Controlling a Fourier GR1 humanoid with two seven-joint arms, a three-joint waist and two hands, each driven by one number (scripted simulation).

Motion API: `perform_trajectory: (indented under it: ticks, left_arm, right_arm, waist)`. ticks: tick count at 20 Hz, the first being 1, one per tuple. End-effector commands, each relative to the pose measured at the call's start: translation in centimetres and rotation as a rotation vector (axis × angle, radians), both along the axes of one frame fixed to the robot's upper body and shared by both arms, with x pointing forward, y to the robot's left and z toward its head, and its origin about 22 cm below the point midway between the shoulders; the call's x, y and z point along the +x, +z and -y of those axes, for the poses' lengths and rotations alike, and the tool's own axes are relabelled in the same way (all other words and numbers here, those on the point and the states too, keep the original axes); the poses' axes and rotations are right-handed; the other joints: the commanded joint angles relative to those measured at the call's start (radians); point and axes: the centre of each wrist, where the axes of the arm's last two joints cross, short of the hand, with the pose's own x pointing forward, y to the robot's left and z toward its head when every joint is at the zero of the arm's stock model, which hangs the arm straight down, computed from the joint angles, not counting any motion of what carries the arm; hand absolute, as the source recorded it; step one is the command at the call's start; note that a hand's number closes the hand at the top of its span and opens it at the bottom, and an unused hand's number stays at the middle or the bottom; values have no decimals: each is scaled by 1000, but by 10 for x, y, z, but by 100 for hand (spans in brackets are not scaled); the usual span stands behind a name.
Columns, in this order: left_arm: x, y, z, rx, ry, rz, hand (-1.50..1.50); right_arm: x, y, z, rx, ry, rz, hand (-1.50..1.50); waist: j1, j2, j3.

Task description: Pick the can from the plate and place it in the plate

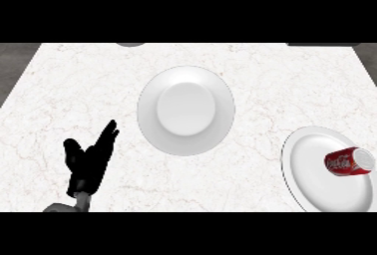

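Observation:
A red can point(350, 161) with white lettering stands upright on a white plate point(313, 169) at the right edge of the counter. A second white plate point(186, 110) stands bare in the middle of the counter. My left hand point(90, 162) shows at the lower left, open with fingers straight and pointing up and to the right, apart from both plates. My right hand is out of view.
The counter top is white marble point(74, 89). A grey round object point(131, 44) peeks in at the far edge, and a dark shape point(320, 44) sits at the far right corner.

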Motion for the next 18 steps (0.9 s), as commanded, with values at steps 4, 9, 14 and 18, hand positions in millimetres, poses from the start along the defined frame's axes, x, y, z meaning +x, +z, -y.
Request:
perform_trajectory:
  ticks: [4, 9, 14, 18]
  left_arm:
    - [-6, -16, 3, -14, -21, -26, 0]
    - [8, 6, -13, -15, -3, -36, 0]
    - [7, 4, -5, -10, -7, -19, 0]
    - [-8, 1, 0, -10, 11, -18, 0]
  right_arm:
    - [44, -15, -25, -32, -55, -101, -150]
    - [51, -25, -39, 49, 1, -173, -150]
    - [55, -31, -67, 63, 5, -140, -150]
    - [59, -38, -59, 29, -4, -179, -150]
  waist:
    - [7, 5, -2]
    - [-5, 2, -1]
    - [-8, 1, -1]
    - [-6, 0, -1]
